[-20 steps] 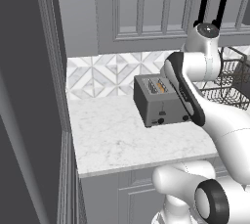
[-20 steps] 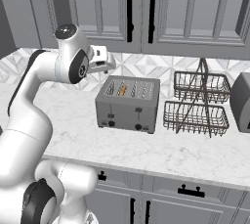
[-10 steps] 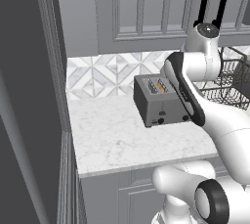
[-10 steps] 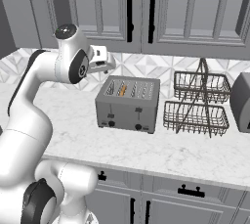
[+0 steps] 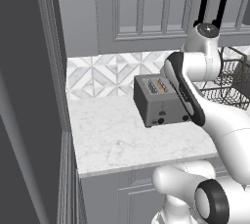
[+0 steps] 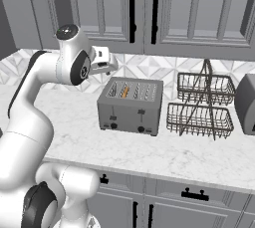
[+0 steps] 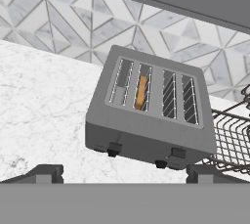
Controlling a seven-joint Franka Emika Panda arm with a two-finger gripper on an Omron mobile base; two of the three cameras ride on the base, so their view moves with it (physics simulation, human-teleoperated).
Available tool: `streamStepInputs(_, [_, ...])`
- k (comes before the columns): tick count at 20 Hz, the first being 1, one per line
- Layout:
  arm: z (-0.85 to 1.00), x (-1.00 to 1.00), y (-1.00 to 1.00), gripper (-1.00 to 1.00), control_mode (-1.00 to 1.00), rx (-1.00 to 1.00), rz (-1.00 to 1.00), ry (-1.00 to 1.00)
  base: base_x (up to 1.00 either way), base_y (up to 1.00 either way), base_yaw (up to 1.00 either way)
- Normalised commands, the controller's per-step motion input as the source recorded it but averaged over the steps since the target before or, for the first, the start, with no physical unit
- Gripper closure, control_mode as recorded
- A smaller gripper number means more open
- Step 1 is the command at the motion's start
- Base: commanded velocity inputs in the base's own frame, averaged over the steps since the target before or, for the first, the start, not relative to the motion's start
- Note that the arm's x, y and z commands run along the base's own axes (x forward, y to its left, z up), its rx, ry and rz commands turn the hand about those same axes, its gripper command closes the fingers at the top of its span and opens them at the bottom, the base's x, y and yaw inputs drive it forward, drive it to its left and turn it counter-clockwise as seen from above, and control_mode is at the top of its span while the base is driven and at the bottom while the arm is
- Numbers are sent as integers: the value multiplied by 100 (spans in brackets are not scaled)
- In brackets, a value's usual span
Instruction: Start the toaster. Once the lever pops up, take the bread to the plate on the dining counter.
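The dark grey toaster stands on the grey-cabinet worktop near the tiled wall. An orange-brown bread slice sits sunk in the second slot from its left end. On the knob face, a black lever tab shows below that end and a second tab further right. My gripper hovers above and to the left of the toaster, open, with nothing between its fingers. The plate and the dining counter are out of view.
A two-tier wire basket stands just right of the toaster. A grey appliance sits past the basket. Upper cabinets hang overhead. A tall dark panel bounds the worktop's left end.
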Motion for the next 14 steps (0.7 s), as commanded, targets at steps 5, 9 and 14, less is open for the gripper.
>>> streamStepInputs(5, [0, 0, 0, -100, -100, 0, 0, 0, 0, 0, 0])
streamStepInputs(9, [0, 0, 0, -100, -100, 0, 0, 0, 0, 0, 0])
streamStepInputs(14, [0, 0, 0, -100, -100, 0, 0, 0, 0, 0, 0])
